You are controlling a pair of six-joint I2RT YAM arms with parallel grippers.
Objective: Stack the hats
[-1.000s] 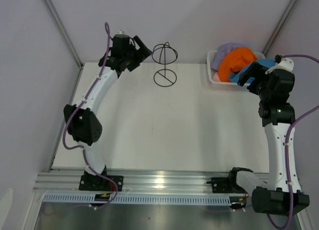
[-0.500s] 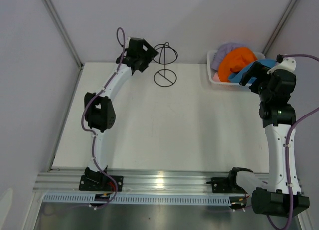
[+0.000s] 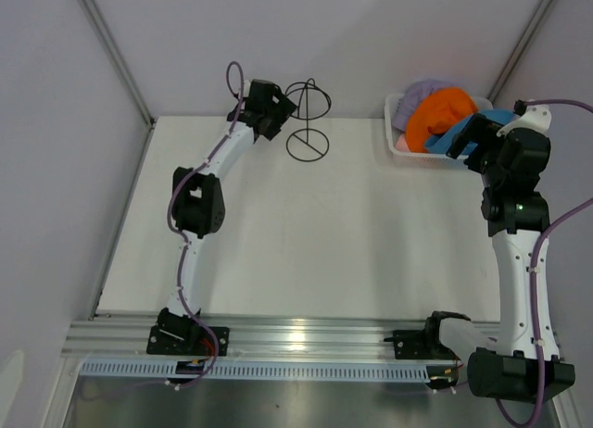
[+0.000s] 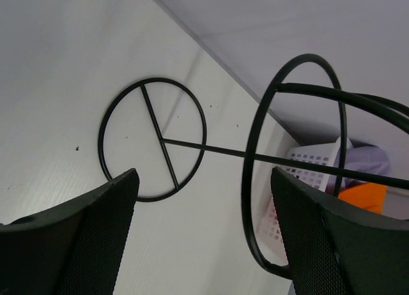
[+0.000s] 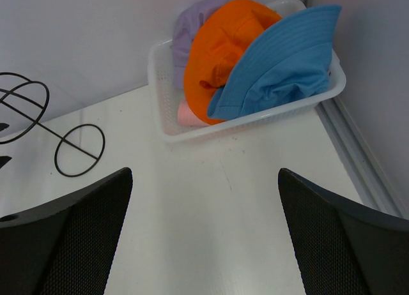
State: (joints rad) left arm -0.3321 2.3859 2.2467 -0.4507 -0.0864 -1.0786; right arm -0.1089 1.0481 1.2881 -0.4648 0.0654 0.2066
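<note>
Four hats lie piled in a white mesh basket (image 3: 391,110) at the back right: lavender (image 3: 422,93), orange (image 3: 443,113), blue (image 3: 500,118) and a sliver of pink (image 3: 401,143). The right wrist view shows them as lavender (image 5: 192,23), orange (image 5: 223,52), blue (image 5: 281,59) and pink (image 5: 188,114). My right gripper (image 3: 466,136) (image 5: 204,177) is open and empty above the table, just in front of the basket. My left gripper (image 3: 278,108) (image 4: 203,180) is open and empty at the back, right beside the black wire stand.
The black wire stand (image 3: 307,122) (image 4: 156,142) (image 5: 64,138) stands at the back middle, with a round base and a wire globe on top. The basket (image 5: 255,119) sits in the back right corner against the walls. Grey walls close off the back and both sides.
My left arm has swung right along the back edge, bringing its gripper up to the wire stand. The right gripper has barely moved.
</note>
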